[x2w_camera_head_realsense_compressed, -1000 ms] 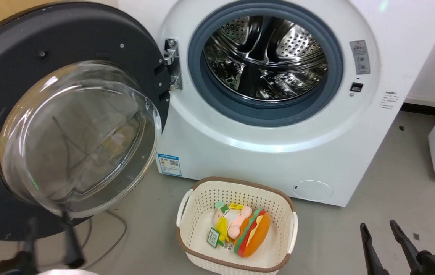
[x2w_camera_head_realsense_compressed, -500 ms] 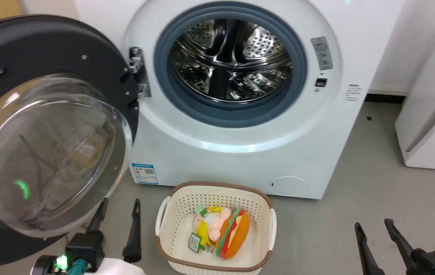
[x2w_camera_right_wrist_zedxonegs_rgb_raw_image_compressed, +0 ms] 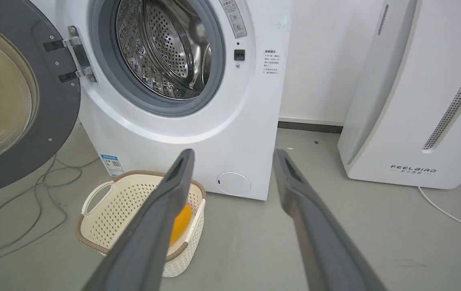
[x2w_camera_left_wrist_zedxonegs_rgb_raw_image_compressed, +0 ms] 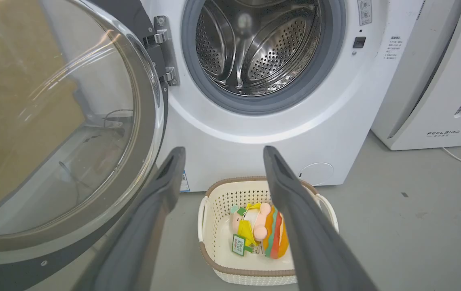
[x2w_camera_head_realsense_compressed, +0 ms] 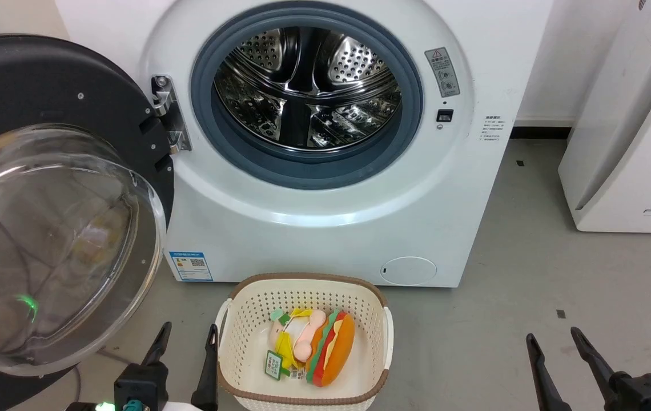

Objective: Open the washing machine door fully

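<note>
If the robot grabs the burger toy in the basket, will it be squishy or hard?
Probably squishy: the burger toy looks like stuffed plush, so a grip would likely sink in. It is likely light for its size too. Its tag may flap about, and since the toy lies on its side inside the basket, it probably won't roll away.
</note>
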Motion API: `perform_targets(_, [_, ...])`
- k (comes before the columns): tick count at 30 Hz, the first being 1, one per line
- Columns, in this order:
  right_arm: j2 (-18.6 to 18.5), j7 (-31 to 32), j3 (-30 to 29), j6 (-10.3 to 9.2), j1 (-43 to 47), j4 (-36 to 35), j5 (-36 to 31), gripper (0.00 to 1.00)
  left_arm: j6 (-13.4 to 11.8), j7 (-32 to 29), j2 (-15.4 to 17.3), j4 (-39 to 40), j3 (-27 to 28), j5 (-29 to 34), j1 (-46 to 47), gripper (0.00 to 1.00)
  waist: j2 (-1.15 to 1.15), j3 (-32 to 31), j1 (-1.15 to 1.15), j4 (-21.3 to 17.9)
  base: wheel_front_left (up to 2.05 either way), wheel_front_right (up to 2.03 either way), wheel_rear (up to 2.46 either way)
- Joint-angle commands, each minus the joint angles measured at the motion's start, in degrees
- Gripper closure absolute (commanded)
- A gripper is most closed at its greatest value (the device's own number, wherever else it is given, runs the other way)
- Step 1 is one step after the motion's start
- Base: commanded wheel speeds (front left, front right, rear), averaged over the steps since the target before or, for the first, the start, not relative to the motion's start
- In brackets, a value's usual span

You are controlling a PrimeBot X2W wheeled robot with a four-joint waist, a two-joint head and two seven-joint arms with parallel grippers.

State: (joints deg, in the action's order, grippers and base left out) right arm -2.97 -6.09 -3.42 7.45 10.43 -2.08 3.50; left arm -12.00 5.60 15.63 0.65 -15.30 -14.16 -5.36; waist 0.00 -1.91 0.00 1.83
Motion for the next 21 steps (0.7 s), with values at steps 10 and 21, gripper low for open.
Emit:
perform_targets(10, [0.00,-0.01,0.23,0.00,-0.05,0.03,0.07,1.00,-0.11,-0.05,-0.26,-0.80,-0.10,-0.66,-0.22,1.00,0.00,0.05,0.00,0.55,0.00,0.00,0.00])
perform_targets(21, [0.01,0.45,0.45,0.00,-0.83,0.18,-0.19,1.00,0.80,-0.46,-1.23,-0.79,1.01,0.45,0.20,1.00,0.00,0.19,0.00,0.37,0.00,0.00,0.00])
